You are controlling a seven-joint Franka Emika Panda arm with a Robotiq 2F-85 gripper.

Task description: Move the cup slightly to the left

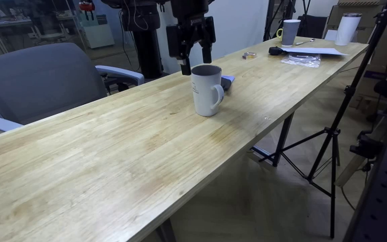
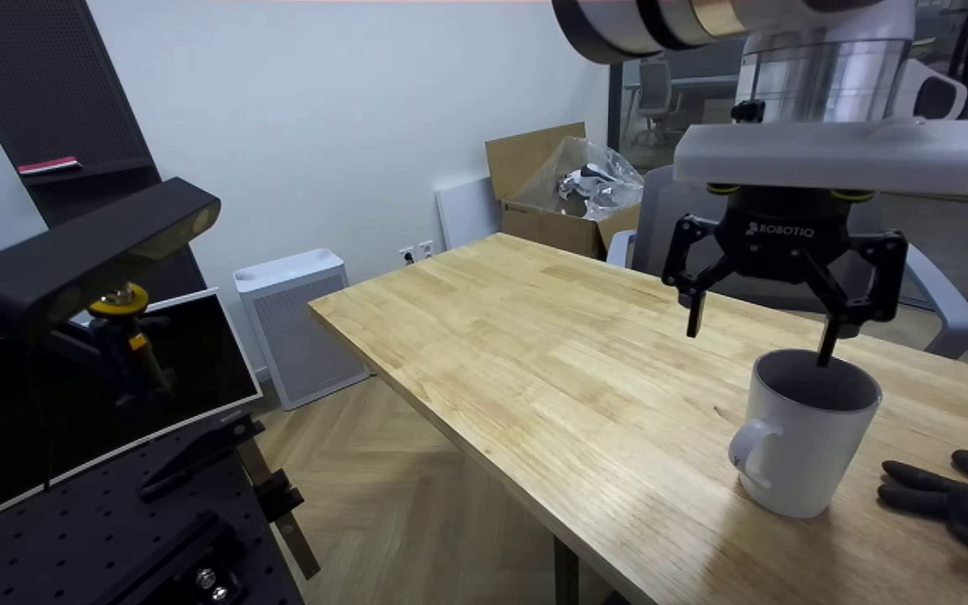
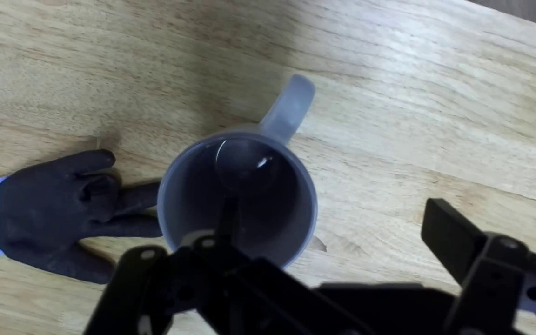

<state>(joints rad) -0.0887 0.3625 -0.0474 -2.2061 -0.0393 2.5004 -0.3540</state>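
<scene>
A white mug with a dark grey inside and a side handle, the cup [image 1: 204, 95], stands upright on the wooden table. It also shows in an exterior view [image 2: 812, 458] and in the wrist view [image 3: 289, 109]. My gripper [image 1: 197, 68] is open and empty just above the cup, pointing down; it also shows in an exterior view [image 2: 759, 347]. In the wrist view, the gripper [image 3: 333, 207] has one finger over the cup's mouth and the other out past the rim over bare table. The fingertip is above the rim.
A black glove [image 3: 54, 214] with a blue cuff lies close beside the cup. Farther along the table are a grey cup with a yellow handle [image 1: 291, 32], a white tumbler [image 1: 347, 30] and a plastic bag [image 1: 302, 59]. An office chair [image 1: 42, 80] stands at one long edge.
</scene>
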